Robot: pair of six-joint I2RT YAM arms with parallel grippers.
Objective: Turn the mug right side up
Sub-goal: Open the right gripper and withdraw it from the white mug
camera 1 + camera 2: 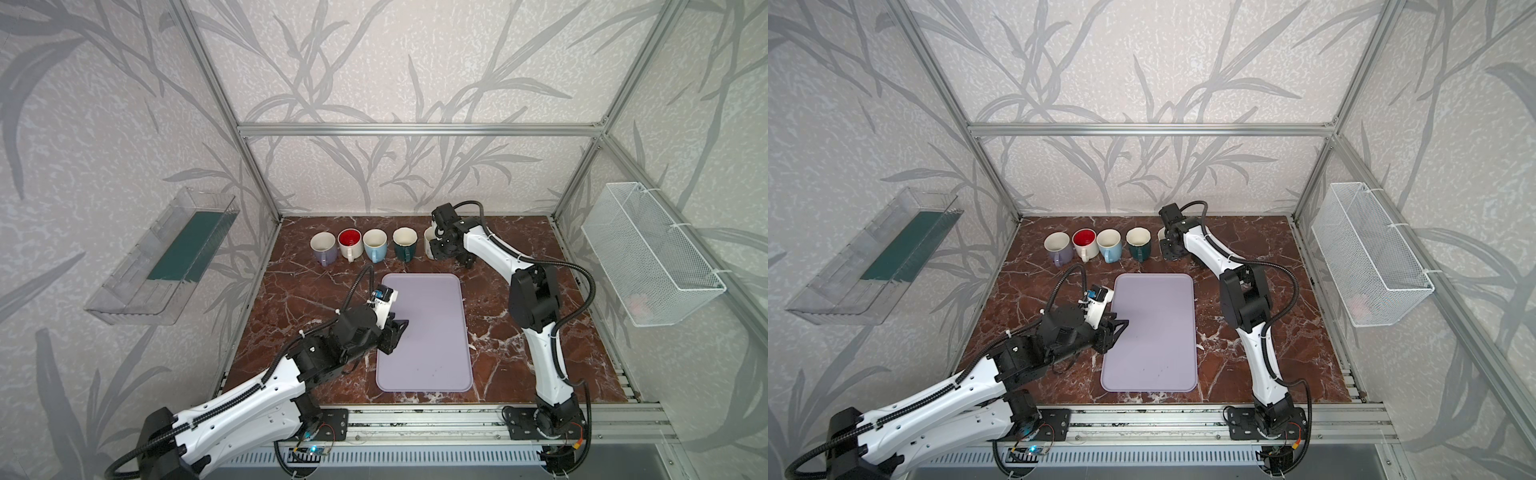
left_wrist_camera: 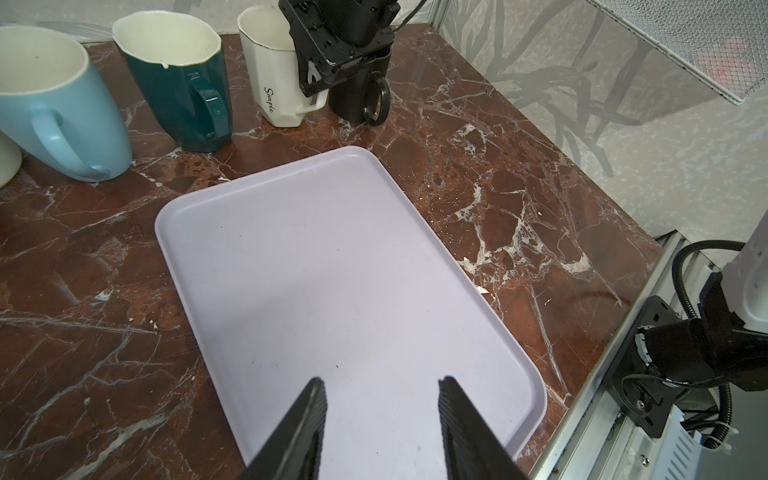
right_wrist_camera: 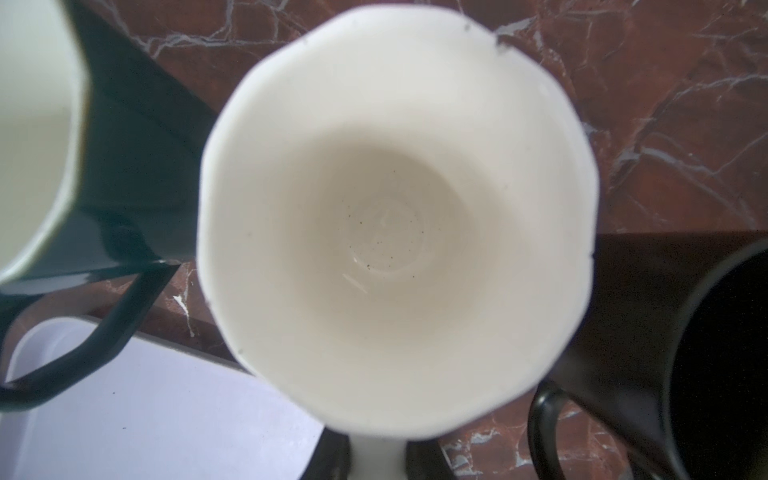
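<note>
Right wrist view looks straight down into the white mug (image 3: 395, 208), which stands upright at the far side of the marble table (image 2: 498, 166) between a dark green mug (image 3: 124, 166) and a black mug (image 3: 706, 353). It has a faceted rim, a cream inside with a few dark specks, and "Simple" lettered on its side. The right gripper (image 2: 313, 81) closely flanks its handle; whether the jaws pinch it cannot be told. The left gripper (image 2: 382, 380) hovers over the lavender tray (image 2: 332, 249), jaws spread.
</note>
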